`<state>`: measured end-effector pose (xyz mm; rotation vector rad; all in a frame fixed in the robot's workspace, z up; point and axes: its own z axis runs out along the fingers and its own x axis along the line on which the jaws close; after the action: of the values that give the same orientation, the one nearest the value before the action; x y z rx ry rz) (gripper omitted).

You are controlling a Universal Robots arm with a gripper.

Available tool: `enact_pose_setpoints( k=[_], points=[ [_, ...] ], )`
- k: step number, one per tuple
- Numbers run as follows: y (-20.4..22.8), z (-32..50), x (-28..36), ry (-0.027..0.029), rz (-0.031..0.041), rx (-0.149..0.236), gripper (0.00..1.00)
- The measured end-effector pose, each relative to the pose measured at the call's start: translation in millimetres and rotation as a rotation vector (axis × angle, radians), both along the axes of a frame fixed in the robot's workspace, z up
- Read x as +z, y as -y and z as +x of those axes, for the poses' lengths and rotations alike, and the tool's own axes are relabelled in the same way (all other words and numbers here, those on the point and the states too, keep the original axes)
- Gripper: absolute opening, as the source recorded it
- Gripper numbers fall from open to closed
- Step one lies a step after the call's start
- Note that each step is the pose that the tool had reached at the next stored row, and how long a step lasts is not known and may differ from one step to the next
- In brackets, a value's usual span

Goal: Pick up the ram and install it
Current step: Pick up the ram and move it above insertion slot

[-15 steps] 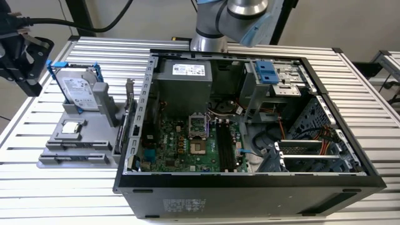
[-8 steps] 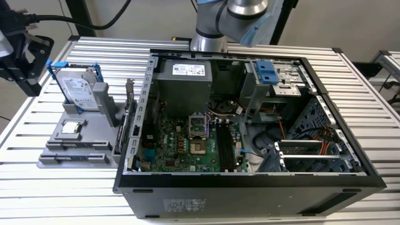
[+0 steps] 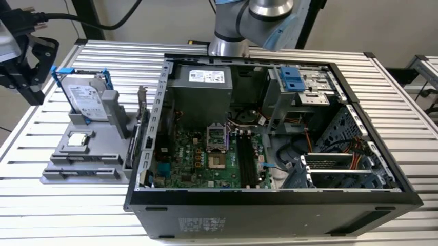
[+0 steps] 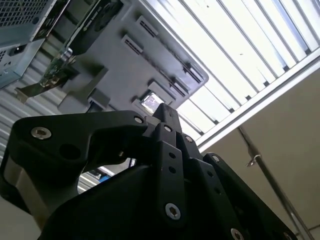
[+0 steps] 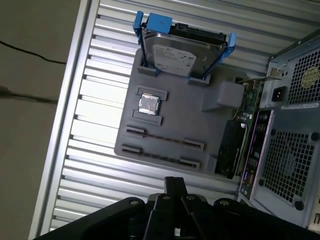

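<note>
Hanging closed and empty over the ribbed aluminium tabletop [image 5: 85, 165], the black end effector [image 5: 175, 184] points at a grey plastic parts holder [image 5: 175, 115]. Just beyond its tip the thin ram [image 5: 164, 138] stands edge-on between slotted clips. It looks light, stiff and fragile, and is best pinched across its flat faces at mid-length. Farther off sit a square silver processor chip [image 5: 149, 104] and a blue-framed silver hard drive [image 5: 175, 55]. An upright bracketed card [image 5: 245, 107] and an open black computer case [image 5: 295, 125] stand to one side, neither crowding the ram.

Ribbed silver aluminium-slat table [image 3: 61, 210], bright glare on it. Plain beige wall [image 3: 171, 20] behind, black upright post [image 3: 89, 20]. Beige floor [image 5: 35, 125].
</note>
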<state>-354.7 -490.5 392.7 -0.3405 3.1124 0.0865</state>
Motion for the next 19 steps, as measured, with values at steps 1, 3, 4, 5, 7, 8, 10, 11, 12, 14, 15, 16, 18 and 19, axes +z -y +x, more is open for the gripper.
enact_pose_setpoints(
  k=[1,3,4,5,7,8,10,11,12,14,15,16,18,19],
  points=[
    [0.0,0.0,0.0,0.0,0.0,0.009,0.0],
    [-0.1,0.0,0.0,0.0,0.0,0.027,0.0],
    [-0.1,0.0,0.0,0.0001,0.0,0.036,0.0],
    [-0.1,0.0,0.0,0.0001,0.0001,0.046,0.0],
    [-0.2,0.0,0.0,0.0001,0.0,0.066,0.0],
    [-0.2,0.0,0.0,0.0,0.0,0.076,0.0],
    [-0.3,0.0,0.0,0.0,0.0001,0.098,0.0],
    [-0.3,0.0,0.0,0.0,0.0,0.109,0.0],
    [-0.3,0.0,0.0,0.0,0.0,0.12,0.0],
    [-0.3,0.0,0.0,0.0001,0.0,0.142,0.0],
    [-0.3,0.0,0.0,0.0,0.0,0.153,0.0],
    [-0.4,0.0,0.0,0.0,0.0,0.164,0.0],
    [-0.5,0.0,0.0,0.0,0.0,0.189,0.0],
    [-0.5,0.0,0.0,0.0,0.0,0.202,0.0]
  ],
)
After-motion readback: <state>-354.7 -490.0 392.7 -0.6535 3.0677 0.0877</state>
